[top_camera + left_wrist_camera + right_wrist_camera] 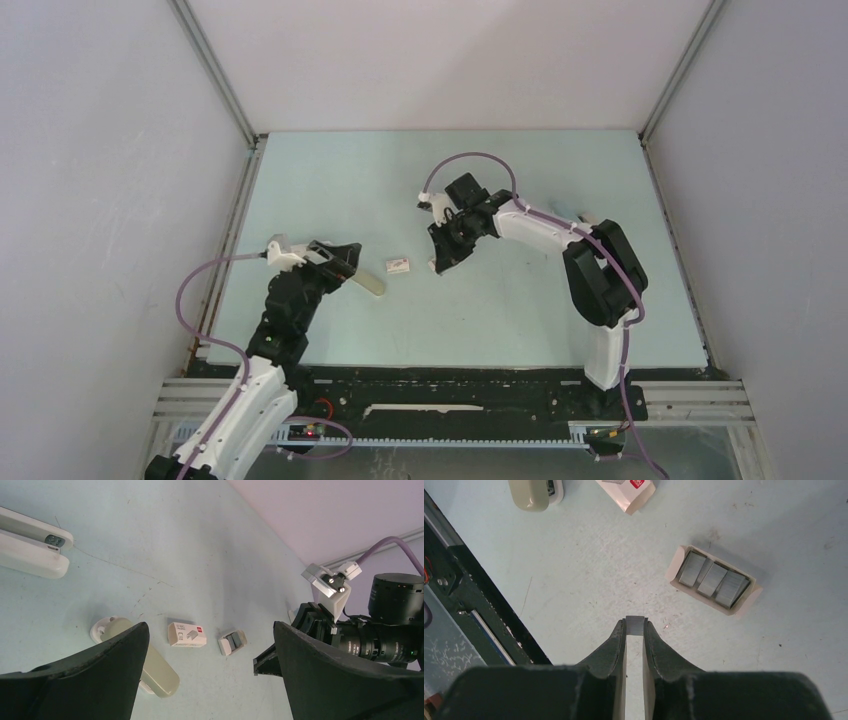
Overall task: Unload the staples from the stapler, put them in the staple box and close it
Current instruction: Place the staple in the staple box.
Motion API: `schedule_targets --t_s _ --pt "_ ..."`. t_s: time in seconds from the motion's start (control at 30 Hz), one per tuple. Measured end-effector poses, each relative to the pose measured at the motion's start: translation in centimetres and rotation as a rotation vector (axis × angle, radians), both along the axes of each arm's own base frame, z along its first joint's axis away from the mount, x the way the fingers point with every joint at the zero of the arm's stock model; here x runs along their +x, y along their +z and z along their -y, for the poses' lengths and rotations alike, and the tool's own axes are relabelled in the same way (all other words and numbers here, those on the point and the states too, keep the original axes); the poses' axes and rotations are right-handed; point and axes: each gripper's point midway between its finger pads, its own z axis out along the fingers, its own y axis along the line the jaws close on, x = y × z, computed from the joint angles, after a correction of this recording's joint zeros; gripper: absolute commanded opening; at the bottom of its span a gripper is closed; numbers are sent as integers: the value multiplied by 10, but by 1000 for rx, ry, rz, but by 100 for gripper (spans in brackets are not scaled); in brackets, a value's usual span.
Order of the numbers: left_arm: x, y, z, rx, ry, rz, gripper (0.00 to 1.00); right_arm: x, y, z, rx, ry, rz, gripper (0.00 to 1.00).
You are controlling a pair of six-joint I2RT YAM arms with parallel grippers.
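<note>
Clamping a small grey block of staples in the right tool, narrow, fingertips tight on both sides, over the pale bench. Near the tip, up and to the right in the wrist view, spotting an open card tray with three more grey blocks side by side. Further off, catching the beige stapler lying flat, well apart from the held block, and a white printed box between stapler and tray. Hovering with the left tool spread wide, gripping nothing, just beside that stapler.
</note>
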Motion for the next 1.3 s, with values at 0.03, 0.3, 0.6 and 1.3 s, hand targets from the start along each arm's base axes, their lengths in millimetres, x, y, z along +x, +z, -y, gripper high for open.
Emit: schedule_targets --t_s 0.03,0.3,0.6,1.3 --pt "0 0 0 0 0 0 100 1 1 -1 2 -5 0 19" --pt "1 -5 0 5 0 -17 100 8 7 -7 19 -29 6 19" --pt "1 -7 0 6 0 -22 100 12 8 -11 19 -50 5 19" --pt "-1 -7 0 3 0 -11 100 47 -17 -1 -128 -249 66 19"
